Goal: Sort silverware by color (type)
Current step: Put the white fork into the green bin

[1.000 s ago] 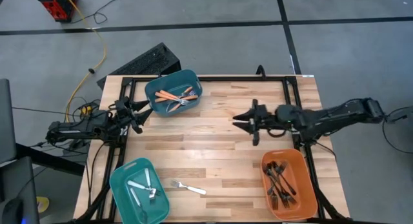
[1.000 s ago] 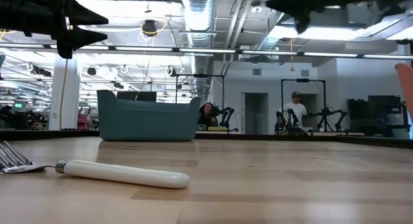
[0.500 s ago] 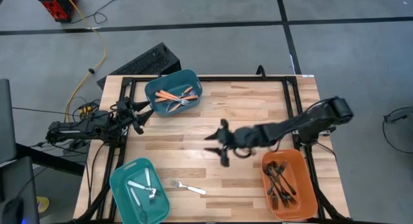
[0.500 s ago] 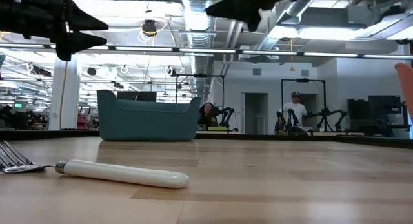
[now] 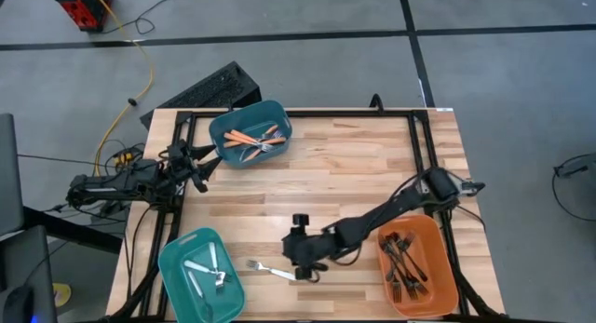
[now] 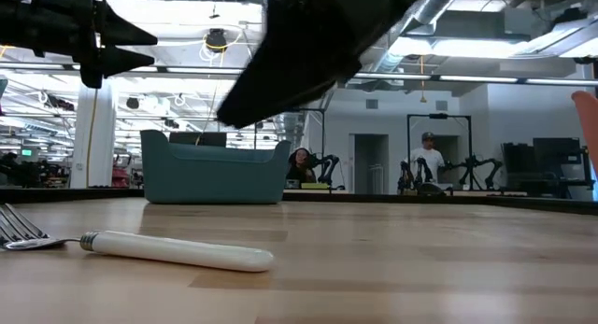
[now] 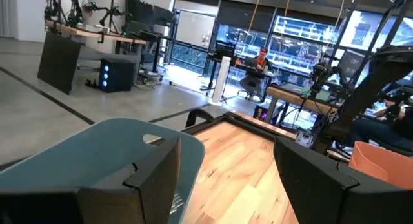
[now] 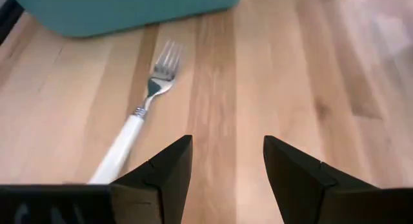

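Observation:
A white-handled fork with silver tines (image 5: 272,270) lies flat on the wood near the table's front edge, also seen in the low view (image 6: 140,246). My right gripper (image 5: 296,263) hangs open just right of the fork's handle end, tipped down. In its wrist view the fork (image 8: 139,114) lies ahead of the fingers (image 8: 226,146), off to one side and clear of them. My left gripper (image 5: 207,165) waits open at the table's left edge beside the far teal bin (image 5: 250,134).
The far teal bin holds orange-handled forks. A near teal bin (image 5: 200,275) with white forks stands just left of the loose fork. An orange bin (image 5: 416,264) with black forks sits at the near right. Bare wood lies between them. People show far behind the table.
My right gripper has swept from the table's middle right toward the near edge and leftward, sinking and tipping downward, and now hangs beside the white fork. The fork has not moved.

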Action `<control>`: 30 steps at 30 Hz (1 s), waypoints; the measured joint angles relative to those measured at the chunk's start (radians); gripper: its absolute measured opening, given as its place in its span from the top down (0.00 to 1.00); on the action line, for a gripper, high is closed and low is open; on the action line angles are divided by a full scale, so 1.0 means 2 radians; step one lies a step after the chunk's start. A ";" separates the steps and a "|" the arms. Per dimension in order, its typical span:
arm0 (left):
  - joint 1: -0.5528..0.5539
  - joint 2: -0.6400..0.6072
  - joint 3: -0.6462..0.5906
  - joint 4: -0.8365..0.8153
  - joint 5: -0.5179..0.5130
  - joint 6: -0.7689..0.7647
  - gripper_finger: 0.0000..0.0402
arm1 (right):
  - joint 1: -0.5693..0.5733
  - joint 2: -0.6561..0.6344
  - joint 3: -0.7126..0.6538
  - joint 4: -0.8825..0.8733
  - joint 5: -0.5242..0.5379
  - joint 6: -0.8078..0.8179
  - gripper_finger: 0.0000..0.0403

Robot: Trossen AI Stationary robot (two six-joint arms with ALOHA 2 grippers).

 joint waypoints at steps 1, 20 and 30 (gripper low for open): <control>0.000 0.000 0.000 0.000 0.000 0.000 0.42 | 0.001 0.009 0.022 -0.030 -0.001 0.008 0.46; 0.000 0.000 0.000 -0.020 -0.015 -0.002 0.42 | 0.035 0.126 0.188 -0.149 0.000 0.100 0.46; 0.000 0.000 0.000 -0.027 -0.024 -0.014 0.42 | 0.037 0.135 0.175 -0.103 -0.036 0.076 0.46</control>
